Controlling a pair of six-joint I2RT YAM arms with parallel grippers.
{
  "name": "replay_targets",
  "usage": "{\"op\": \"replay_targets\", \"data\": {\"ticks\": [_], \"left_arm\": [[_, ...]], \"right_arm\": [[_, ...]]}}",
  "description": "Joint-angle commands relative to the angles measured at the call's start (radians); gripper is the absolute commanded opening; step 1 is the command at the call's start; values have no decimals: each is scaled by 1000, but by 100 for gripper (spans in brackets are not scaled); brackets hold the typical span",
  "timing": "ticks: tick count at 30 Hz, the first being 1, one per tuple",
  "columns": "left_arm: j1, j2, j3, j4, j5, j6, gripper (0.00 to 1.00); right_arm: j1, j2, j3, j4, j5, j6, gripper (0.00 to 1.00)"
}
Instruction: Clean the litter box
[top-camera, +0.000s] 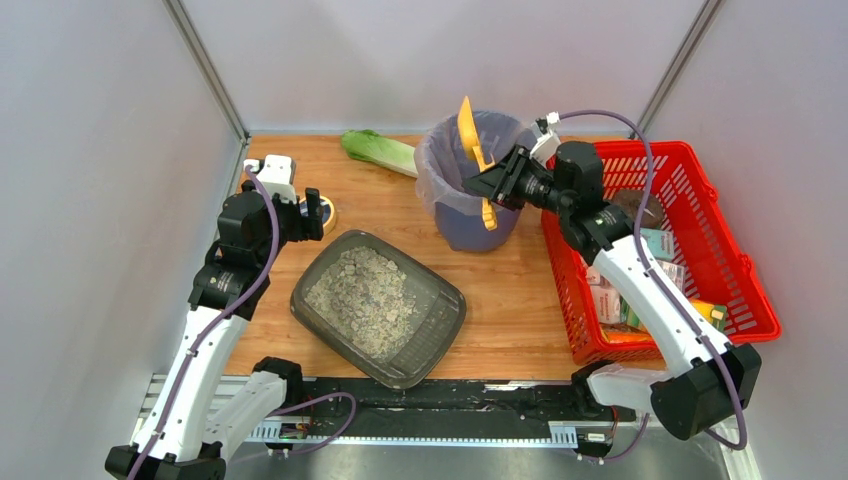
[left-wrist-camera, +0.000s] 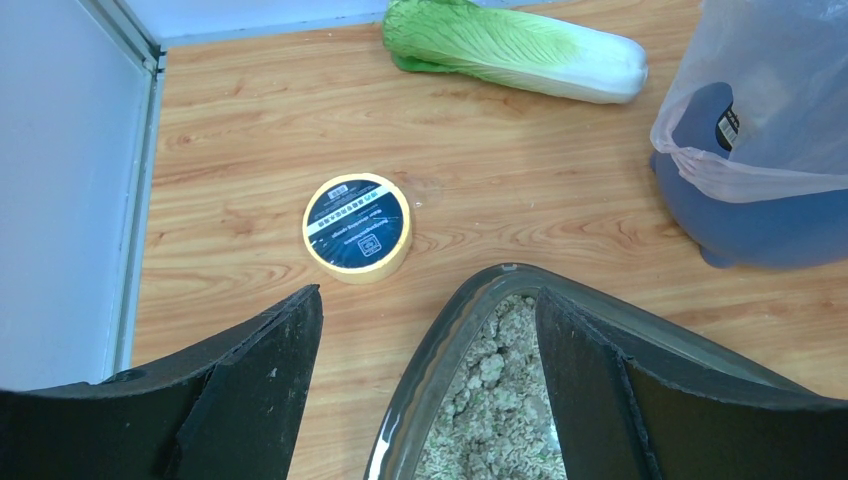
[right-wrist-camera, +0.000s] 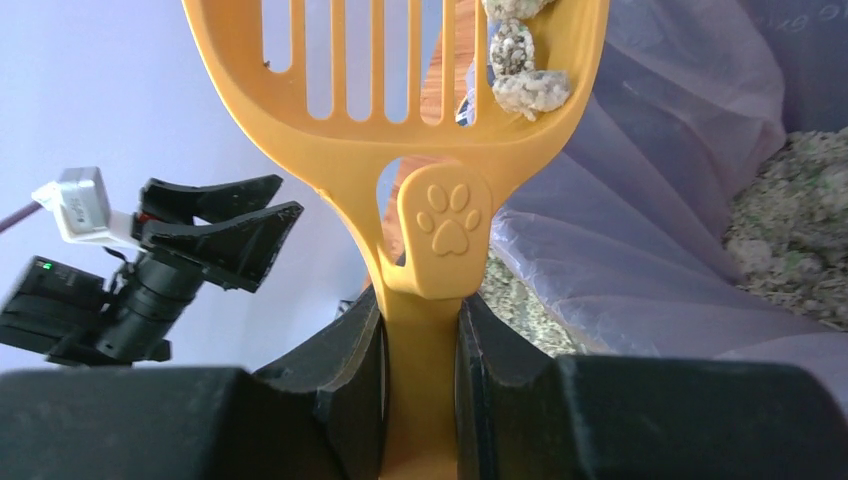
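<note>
The loaded scoop (right-wrist-camera: 420, 180) is gripped by the right gripper (right-wrist-camera: 420, 335) at the bin's (top-camera: 445, 190) rim, well apart from the litter box (top-camera: 300, 300).

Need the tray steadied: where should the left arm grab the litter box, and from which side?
Pinch the litter box rim at the corner nearest the left gripper, coming down from above with one finger inside and one outside. The tray looks too wide to span, so the thin raised rim is the likeliest hold. The open jaws are still well clear of that corner.
</note>
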Motion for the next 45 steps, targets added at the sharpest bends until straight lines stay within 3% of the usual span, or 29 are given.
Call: {"op": "replay_targets", "data": {"ticks": [1, 16, 24, 42, 45], "left_arm": [[-3, -7, 5, 23, 0, -2, 86], [-2, -9, 5, 25, 3, -4, 86], [-2, -1, 4, 24, 4, -5, 86], [-2, -1, 5, 26, 14, -10, 86], [-2, 2, 5, 25, 17, -12, 86]], "right_arm": [[-19, -44, -24, 142, -47, 169, 0], [-88, -101, -127, 272, -155, 464, 0], [-136, -78, -231, 458, -276, 697, 0], [-165, -90, -352, 620, -271, 896, 0], [-165, -98, -392, 727, -261, 976, 0]]}}
